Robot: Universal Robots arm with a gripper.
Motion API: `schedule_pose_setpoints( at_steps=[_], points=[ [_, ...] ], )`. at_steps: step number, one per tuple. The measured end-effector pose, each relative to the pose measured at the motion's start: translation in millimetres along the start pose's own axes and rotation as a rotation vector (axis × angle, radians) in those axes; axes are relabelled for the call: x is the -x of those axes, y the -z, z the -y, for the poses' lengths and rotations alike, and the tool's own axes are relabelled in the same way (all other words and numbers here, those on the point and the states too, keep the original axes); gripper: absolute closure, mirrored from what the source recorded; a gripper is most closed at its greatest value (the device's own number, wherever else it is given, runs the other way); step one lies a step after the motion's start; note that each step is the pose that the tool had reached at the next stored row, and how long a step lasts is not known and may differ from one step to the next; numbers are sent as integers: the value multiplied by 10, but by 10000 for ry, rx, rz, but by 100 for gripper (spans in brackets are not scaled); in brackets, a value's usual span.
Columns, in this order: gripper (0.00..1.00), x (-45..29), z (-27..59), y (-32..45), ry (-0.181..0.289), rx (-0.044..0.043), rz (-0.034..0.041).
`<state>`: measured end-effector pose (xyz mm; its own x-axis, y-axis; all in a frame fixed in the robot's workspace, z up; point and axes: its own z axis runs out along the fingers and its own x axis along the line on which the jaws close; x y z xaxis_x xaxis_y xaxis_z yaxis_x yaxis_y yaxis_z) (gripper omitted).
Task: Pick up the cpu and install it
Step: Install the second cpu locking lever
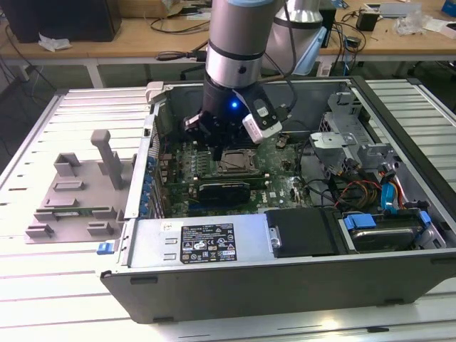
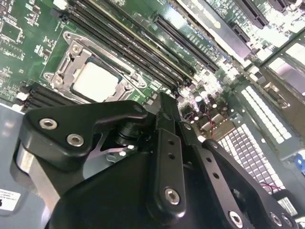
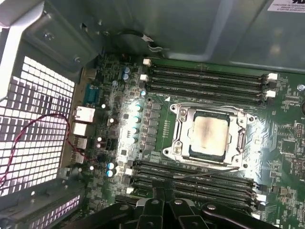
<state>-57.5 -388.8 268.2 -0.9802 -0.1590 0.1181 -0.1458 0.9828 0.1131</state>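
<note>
While your gripper hangs inside the case with its fingers together and empty, the cpu sits flat in the socket, just beside and below the fingertips.

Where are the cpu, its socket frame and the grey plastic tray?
cpu (image 3: 208, 136), first wrist view, middle of its silver top.
socket frame (image 3: 180, 131), first wrist view, metal side bar.
grey plastic tray (image 1: 71, 206), exterior view, flat base.

Electronics lab — opened computer case on slatted bench, cable-strewn desks behind
</note>
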Motion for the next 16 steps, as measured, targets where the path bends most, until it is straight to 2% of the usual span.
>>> schedule_pose_setpoints(
  at_steps=[4,6,9,10,12,13,14,15,16],
  points=[
    [89,14,5,-19,18,-60,216],
    [89,30,9,-29,36,-125,420],
    [89,48,17,-39,71,-206,809],
    [89,49,27,-41,84,-208,930],
    [89,49,28,-42,85,-185,936],
    [89,49,29,-43,72,127,988],
    [89,49,30,-44,67,277,1012],
    [89,49,35,-48,57,378,1030],
    [89,49,44,-58,19,411,1041]
  ],
)
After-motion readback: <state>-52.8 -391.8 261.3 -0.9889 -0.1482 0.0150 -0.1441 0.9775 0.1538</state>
